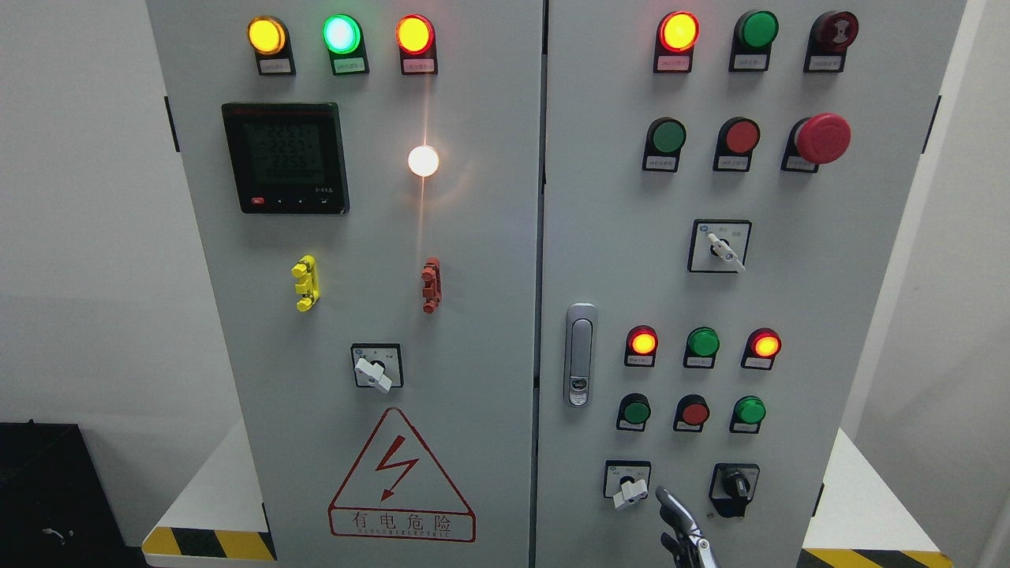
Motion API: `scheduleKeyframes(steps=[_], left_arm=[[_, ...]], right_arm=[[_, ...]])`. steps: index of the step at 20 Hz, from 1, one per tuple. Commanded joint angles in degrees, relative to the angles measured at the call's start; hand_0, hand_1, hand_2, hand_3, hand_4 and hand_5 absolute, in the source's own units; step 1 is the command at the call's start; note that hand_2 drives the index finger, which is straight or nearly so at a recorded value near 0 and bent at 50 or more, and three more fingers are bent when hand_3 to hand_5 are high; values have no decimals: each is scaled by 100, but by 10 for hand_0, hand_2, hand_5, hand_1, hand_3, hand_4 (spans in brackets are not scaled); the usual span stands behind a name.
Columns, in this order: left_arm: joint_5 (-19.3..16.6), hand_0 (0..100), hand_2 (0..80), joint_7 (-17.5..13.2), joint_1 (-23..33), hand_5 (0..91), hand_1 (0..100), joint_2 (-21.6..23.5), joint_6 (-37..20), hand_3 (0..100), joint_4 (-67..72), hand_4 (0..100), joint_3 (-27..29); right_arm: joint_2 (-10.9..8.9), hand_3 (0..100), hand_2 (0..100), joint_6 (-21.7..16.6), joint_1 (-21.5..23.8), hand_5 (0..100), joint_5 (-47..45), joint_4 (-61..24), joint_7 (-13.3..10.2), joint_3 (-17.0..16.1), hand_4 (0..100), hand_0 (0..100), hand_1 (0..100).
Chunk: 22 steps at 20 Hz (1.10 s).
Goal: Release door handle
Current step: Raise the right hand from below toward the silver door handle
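1. Letting go looks all but finished: the door handle point(581, 354), a slim silver lever set upright in its plate on the right-hand door, stands well above and to the left of the only hand point(685, 530) in view, with bare panel between them.
2. That hand shows at the bottom edge, right of the middle. Only a few dark and silver fingers point(671, 505) show, pointing upward, and nothing is held in them. Whether they are spread or curled I cannot tell, and I cannot tell which side its arm enters from.
3. To finish cleanly, I judge the hand should draw straight back from the cabinet, away from the panel, not sideways.
4. Hazards sit close by: a white rotary switch point(628, 491) lies just to the hand's left, and a black rotary switch point(735, 487) just to its right. A sideways sweep could turn either.
5. Above the fingertips is a row of green and red push buttons point(694, 412); avoid rising toward it.
6. Both doors appear shut and flush, so no push is needed.
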Motion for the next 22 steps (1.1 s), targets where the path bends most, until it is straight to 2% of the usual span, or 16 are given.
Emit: scheduleKeyframes(steps=[1, 8, 15, 16, 19, 20, 22], left_arm=[[4, 120, 0, 1, 97, 0, 556, 0, -2, 0, 0, 0, 0], [4, 120, 0, 1, 97, 0, 556, 0, -2, 0, 8, 0, 0], [4, 120, 0, 1, 97, 0, 556, 0, -2, 0, 0, 0, 0], [-5, 120, 0, 1, 97, 0, 556, 0, -2, 0, 0, 0, 0], [-5, 120, 0, 1, 97, 0, 556, 0, -2, 0, 0, 0, 0], [-5, 120, 0, 1, 97, 0, 556, 0, -2, 0, 0, 0, 0], [4, 120, 0, 1, 97, 0, 556, 0, -2, 0, 0, 0, 0]], right_arm=[[1, 102, 0, 7, -7, 147, -1, -4, 2, 129, 139, 394, 0], [1, 113, 0, 42, 2, 163, -1, -4, 2, 129, 154, 392, 0], [1, 208, 0, 51, -7, 337, 25, -4, -7, 138, 339, 368, 26], [1, 251, 0, 51, -16, 406, 43, -4, 2, 138, 419, 368, 61], [10, 586, 0, 51, -59, 784, 244, -4, 2, 129, 718, 411, 198], [19, 670, 0, 51, -121, 851, 462, -4, 2, 103, 777, 449, 233], [19, 797, 0, 51, -147, 925, 963, -4, 11, 85, 882, 481, 301]])
